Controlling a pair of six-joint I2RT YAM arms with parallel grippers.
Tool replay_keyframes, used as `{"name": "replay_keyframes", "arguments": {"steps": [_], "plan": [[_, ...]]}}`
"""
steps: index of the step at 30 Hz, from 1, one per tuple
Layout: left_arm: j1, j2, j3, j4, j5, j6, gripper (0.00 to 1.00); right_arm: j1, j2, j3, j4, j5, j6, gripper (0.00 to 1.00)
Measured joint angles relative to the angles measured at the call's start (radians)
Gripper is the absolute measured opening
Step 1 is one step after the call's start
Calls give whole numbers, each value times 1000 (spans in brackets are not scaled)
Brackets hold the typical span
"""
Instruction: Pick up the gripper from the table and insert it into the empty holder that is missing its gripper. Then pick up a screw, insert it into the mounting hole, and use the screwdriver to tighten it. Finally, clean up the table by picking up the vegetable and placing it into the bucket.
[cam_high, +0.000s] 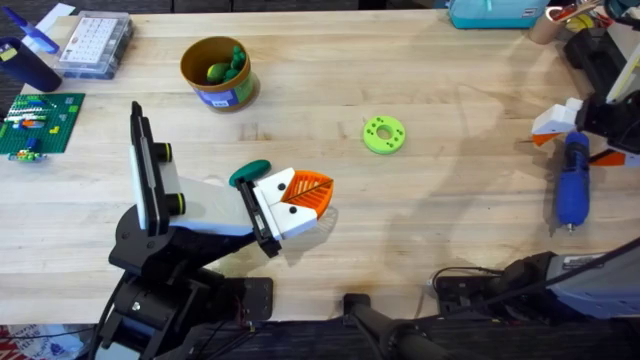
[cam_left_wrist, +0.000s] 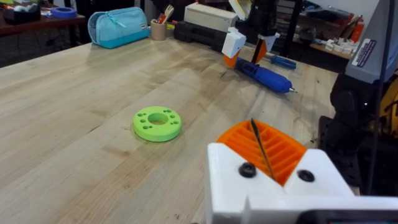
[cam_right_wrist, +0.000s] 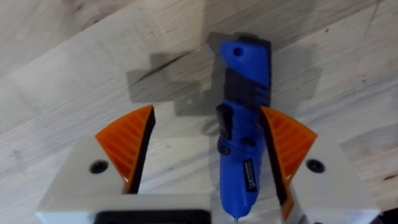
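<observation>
Nearest to us, our left pincer (cam_high: 312, 192) hovers low over the desk (cam_high: 450, 200), well to the left of the screwdriver (cam_high: 573, 185). Its orange pads (cam_left_wrist: 264, 146) are pressed together with nothing between them.

The screwdriver is our landmark. It lies flat on the desk at the right edge, its thin tip pointing back toward our bases and its thick blue handle pointing away. Our right pincer (cam_right_wrist: 208, 149) is over it, spread wide, one orange pad close against the handle and the other well clear of it. We cannot say that either pad is pressing, so we judge it not yet gripped.

We expect the tool to be rigid and fairly light, with a smooth plastic body that could twist or slide between ribbed pads. The stout middle of the handle looks like the place to take it, squarely across the width and away from the slender tip, which offers little to hold and could lever the tool out of line.

To the left of the screwdriver, past bare wood, sits the lime-green ring (cam_high: 383, 134), flat and alone. Farther left and farther back stands the bucket (cam_high: 218, 74), with green vegetables (cam_high: 228, 68) already inside. Beyond that, at the far left corner, lie a clear parts box (cam_high: 95, 45) and a green building plate (cam_high: 38, 124). Nothing stands close beside the screwdriver to hinder a lift.
</observation>
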Motion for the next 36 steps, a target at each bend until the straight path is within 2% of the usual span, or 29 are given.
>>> {"name": "replay_keyframes", "arguments": {"steps": [11,15,19,24,29,36], "plan": [[0,0,0,1,0,0,18,-1,-46,36,-34,2,-20,990],[0,0,0,1,0,0,18,-1,-117,62,-58,0,-88,990],[0,0,0,1,0,0,18,-7,-130,63,-85,-18,-166,990],[0,0,0,1,0,0,18,-87,-122,63,-101,-47,-222,990],[0,0,0,1,0,0,18,-186,-122,63,-114,-151,-338,990],[0,0,0,1,0,0,18,-199,-77,29,-106,-212,-421,990]]}}
